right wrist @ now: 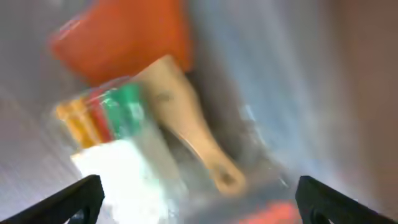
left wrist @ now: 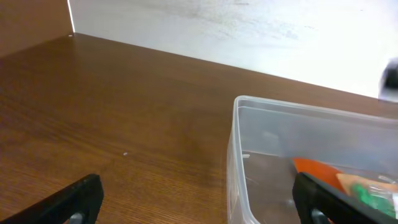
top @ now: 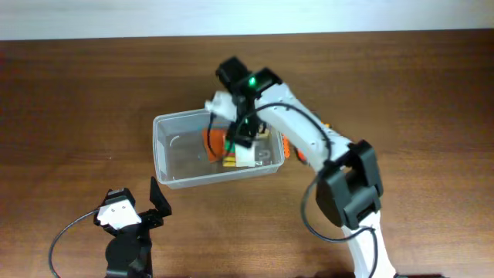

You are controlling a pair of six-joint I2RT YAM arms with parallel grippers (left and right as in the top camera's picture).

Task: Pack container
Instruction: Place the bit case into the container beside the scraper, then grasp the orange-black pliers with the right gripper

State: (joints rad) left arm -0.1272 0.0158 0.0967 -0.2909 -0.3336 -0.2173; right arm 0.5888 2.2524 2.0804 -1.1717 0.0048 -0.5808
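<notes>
Container [top: 185, 158] holds an orange-headed tool [right wrist: 143, 43] under the right jaws, spread wide; left jaws gape wide near it.

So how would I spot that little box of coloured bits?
Find the clear plastic tub mid-table. Inside, near its right end, a small clear box lies beside an orange, wooden-handled tool; only the box holds green, red and yellow pieces.

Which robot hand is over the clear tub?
The right gripper: it hangs open over the inside of the container. The left gripper is outside it, over the table.
</notes>
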